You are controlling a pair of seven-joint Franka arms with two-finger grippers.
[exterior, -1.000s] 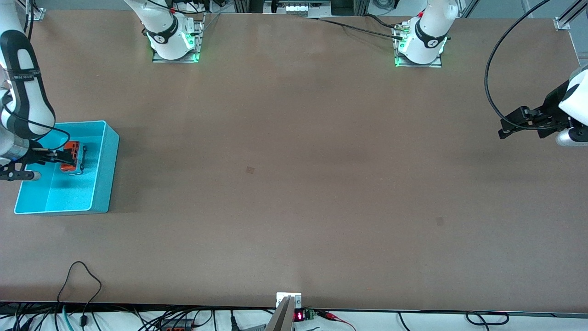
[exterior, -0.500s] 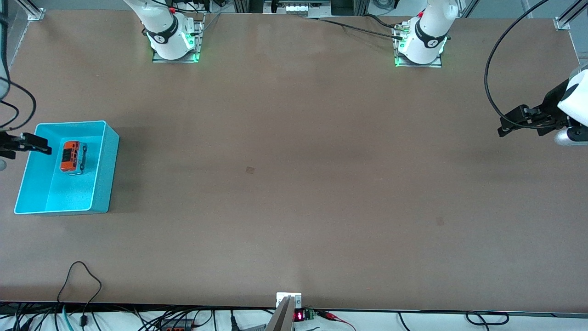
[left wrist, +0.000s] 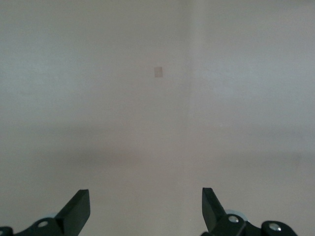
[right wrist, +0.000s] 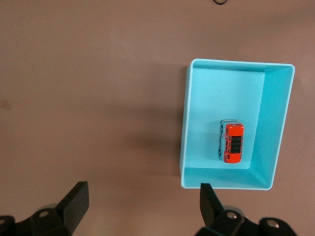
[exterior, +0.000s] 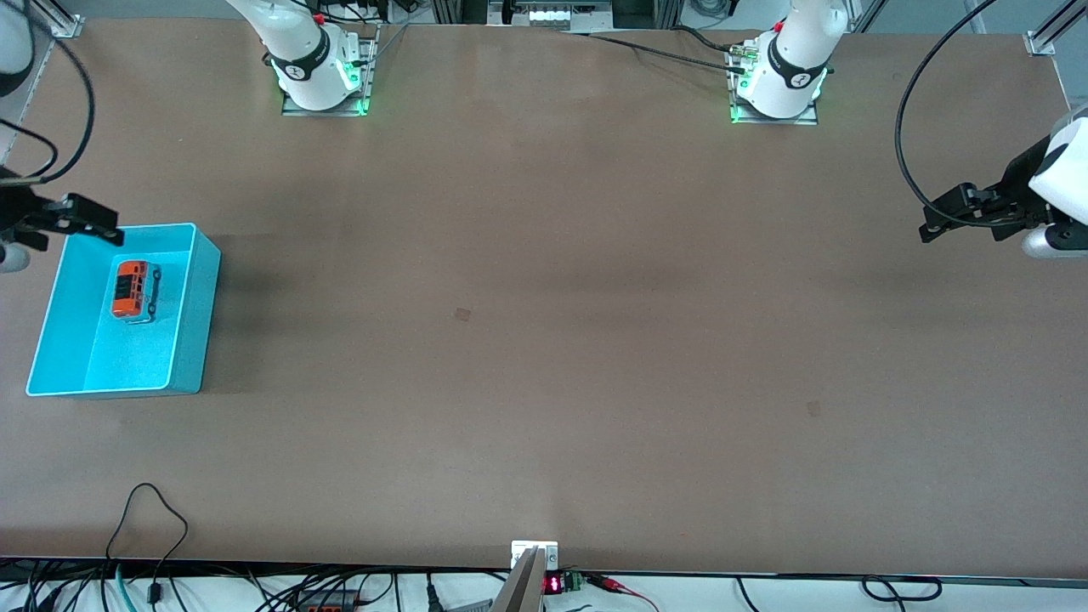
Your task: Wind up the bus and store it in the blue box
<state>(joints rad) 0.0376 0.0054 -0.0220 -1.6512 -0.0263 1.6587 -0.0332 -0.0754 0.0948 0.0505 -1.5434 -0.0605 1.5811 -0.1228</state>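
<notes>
The bus [exterior: 133, 290], a small orange toy with a dark roof panel, is lying inside the blue box [exterior: 189, 327], on the box floor in the half farther from the front camera and a little toward the wall that faces the table's middle. It is resting on its wheels with its long side running along the length of the box, touching no wall that can be made out. The blue box is sitting on the brown table [exterior: 544, 340] at the right arm's end, its long axis running from near the front camera toward the robots' bases.

The right gripper [exterior: 81, 219] is hanging in the air over the box's corner farthest from the front camera, at the table's edge. Its fingers are spread wide and are gripping nothing (the right wrist view shows both black fingertips [right wrist: 78, 199] well apart, with the box and bus lying ahead and to the right of the gap between them).

The left gripper [exterior: 933, 228] is hovering over bare table at the left arm's end, well apart from the box. Its fingers are likewise standing wide apart and empty; in the left wrist view only plain tabletop is showing between the two tips [left wrist: 78, 209]. The left arm is waiting.

A small dark mark [exterior: 462, 314] is showing on the tabletop near the middle.
</notes>
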